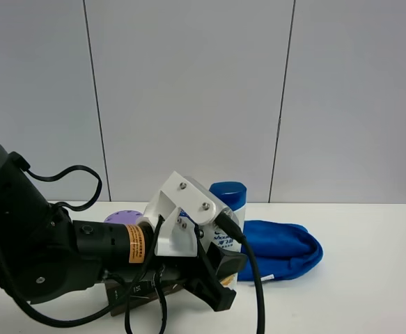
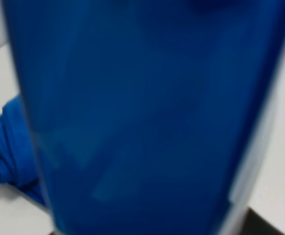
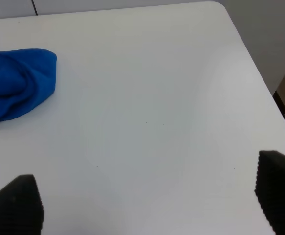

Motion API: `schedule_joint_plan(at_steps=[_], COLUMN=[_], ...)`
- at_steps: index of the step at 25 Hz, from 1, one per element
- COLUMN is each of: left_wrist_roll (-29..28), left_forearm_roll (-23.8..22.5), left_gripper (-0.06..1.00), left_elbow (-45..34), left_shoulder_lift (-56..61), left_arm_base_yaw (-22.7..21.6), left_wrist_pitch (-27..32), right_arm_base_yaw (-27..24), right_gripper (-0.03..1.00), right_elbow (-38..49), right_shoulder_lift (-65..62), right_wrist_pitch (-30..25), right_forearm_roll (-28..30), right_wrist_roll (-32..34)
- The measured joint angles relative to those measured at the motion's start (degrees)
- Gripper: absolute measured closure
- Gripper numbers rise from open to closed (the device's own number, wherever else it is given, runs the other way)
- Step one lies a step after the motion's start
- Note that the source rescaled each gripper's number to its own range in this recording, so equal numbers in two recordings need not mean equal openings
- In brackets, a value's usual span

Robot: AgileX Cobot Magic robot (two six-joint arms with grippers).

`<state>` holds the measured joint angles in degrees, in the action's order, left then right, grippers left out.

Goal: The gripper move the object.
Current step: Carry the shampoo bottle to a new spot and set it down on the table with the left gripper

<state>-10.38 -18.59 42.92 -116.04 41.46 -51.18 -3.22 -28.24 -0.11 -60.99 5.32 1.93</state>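
Two black fingers point(image 1: 211, 282) of the left gripper point(image 1: 222, 300) closed low around the upright shampoo bottle point(image 1: 229, 198), blue cloth point(image 1: 283, 250) just beside it on the table point(image 1: 370, 278); the right gripper point(image 3: 147, 205) spread wide above the table, gripping nothing.

You're looking at a robotics lab setup rather than a home: a bare white counter point(image 1: 370, 278) stands against plain grey wall panels point(image 1: 189, 90) with straight seams, and a bulky black robot arm point(image 1: 35, 250) has loose cables point(image 1: 257, 285) looping off it.
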Motion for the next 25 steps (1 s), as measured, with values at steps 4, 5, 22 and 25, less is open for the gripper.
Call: schedule_joint_plan(at_steps=[4,5,22,25], left_wrist_roll=[-1.4,-1.6,-1.7,-1.8], left_forearm_roll=[0.0,0.1,0.3,0.1], left_gripper=[0.94,0.94,0.94,0.94], left_elbow=[0.0,0.0,0.1,0.1], left_shoulder_lift=[-1.6,-1.6,-5.3,-5.5], left_arm_base_yaw=[0.0,0.0,-1.7,-1.7], left_wrist_pitch=[-1.7,-1.9,-6.2,-7.0], right_arm_base_yaw=[0.0,0.0,0.0,0.0], right_gripper=[-0.03,-0.03,-0.03,-0.03], right_elbow=[0.0,0.0,0.0,0.0], right_shoulder_lift=[0.0,0.0,0.0,0.0], right_wrist_pitch=[0.0,0.0,0.0,0.0], right_forearm_roll=[0.0,0.0,0.0,0.0], right_wrist_roll=[0.0,0.0,0.0,0.0])
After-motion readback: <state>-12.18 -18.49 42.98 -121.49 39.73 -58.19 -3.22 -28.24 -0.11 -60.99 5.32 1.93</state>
